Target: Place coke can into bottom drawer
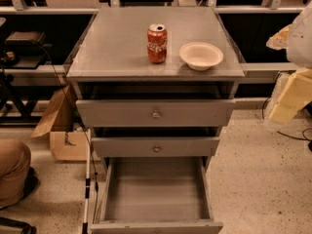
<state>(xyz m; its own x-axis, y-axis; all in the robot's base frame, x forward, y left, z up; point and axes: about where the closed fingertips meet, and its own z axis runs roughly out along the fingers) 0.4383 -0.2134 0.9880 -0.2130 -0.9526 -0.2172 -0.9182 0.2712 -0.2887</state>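
**Can up top, drawer open, arm off to the side**

I start with the grey cabinet (156, 113), filling the middle of my view. Its flat surface (117, 43) carries just two things. Down low, the bottom drawer (155, 191) is pulled well out, its plain grey inside showing nothing in it. The two knobbed drawers (156, 130) sit above it, their fronts overhanging its back part.

At the right edge I have the end effector (290, 97), a cream-yellow shape beside the cabinet and well apart from everything on top. I cannot tell whether it is open or closed from here, but it is carrying nothing I can see.

The cream bowl (201, 55) rests near the front right of the surface. The coke can (157, 44) stands upright just beside the bowl, to its left, so the task is not yet begun.

My worries now. I reckon a reach from the right passes over the bowl, so a low approach could shove it into the can. A glancing touch may tip that can and send it rolling. Later, lowering too far back risks knocking the middle drawer's front, and letting go too high could topple the can.
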